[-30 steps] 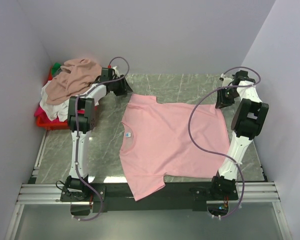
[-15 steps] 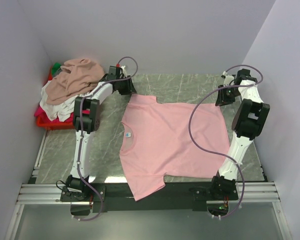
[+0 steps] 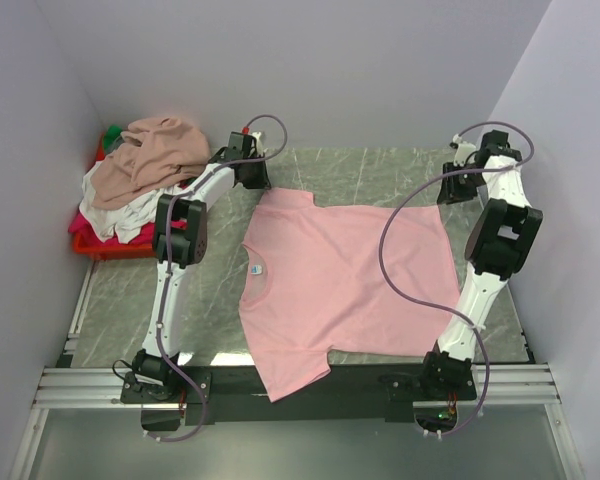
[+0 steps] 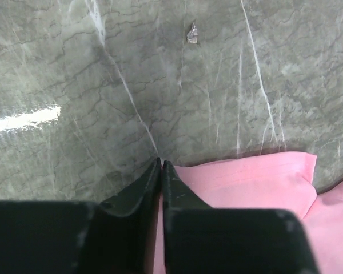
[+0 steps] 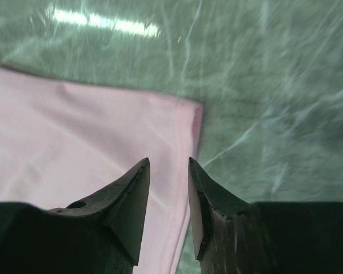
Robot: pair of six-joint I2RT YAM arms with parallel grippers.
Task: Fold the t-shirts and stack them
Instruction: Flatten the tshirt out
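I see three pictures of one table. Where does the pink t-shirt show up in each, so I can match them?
Top external: the pink t-shirt lies spread flat mid-table, between the two arms.
Left wrist: one sleeve shows at the lower right, beside the shut left gripper.
Right wrist: a hem corner fills the left side, beneath the open right gripper.
Shared landmark: the grey-green marbled table, seen in all three.

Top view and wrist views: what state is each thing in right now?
pink t-shirt: spread flat, unfolded.
left hand: shut, tips at the sleeve's edge.
right hand: open, at the shirt's hem corner.
other t-shirts: heaped, unfolded, in the basket.
red basket: full.
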